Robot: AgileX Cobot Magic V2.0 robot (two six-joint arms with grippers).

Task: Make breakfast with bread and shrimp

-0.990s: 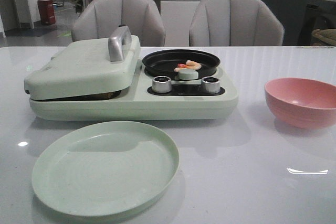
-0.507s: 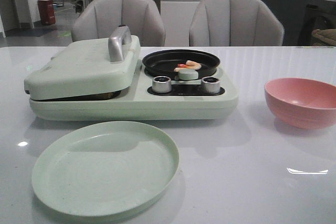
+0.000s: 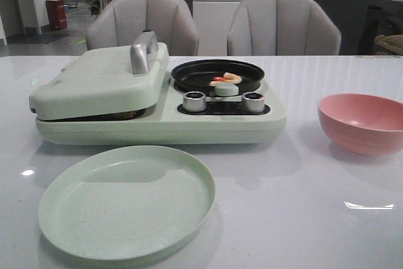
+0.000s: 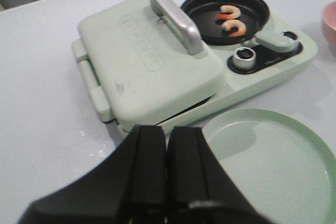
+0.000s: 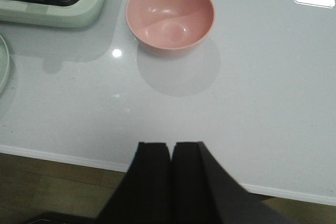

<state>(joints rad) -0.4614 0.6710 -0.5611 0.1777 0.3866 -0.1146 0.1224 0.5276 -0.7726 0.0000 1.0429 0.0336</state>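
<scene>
left gripper (image 4: 167,145): pinched shut, empty | curled pink-orange shrimp (image 4: 231,20) in black round pan (image 4: 205,24): ahead, beyond the closed pale green lid (image 4: 142,66) | right gripper (image 5: 171,156): shut, farther off

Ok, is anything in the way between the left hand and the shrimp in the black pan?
Yes. The pale green closed lid with its silver handle sits between the shut left hand and the pink-orange curled shrimp in the round black pan, so the hand must pass over it.

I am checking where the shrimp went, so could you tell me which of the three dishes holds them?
The black round pan on the cooker holds the shrimp; the green plate and pink bowl hold nothing.
</scene>
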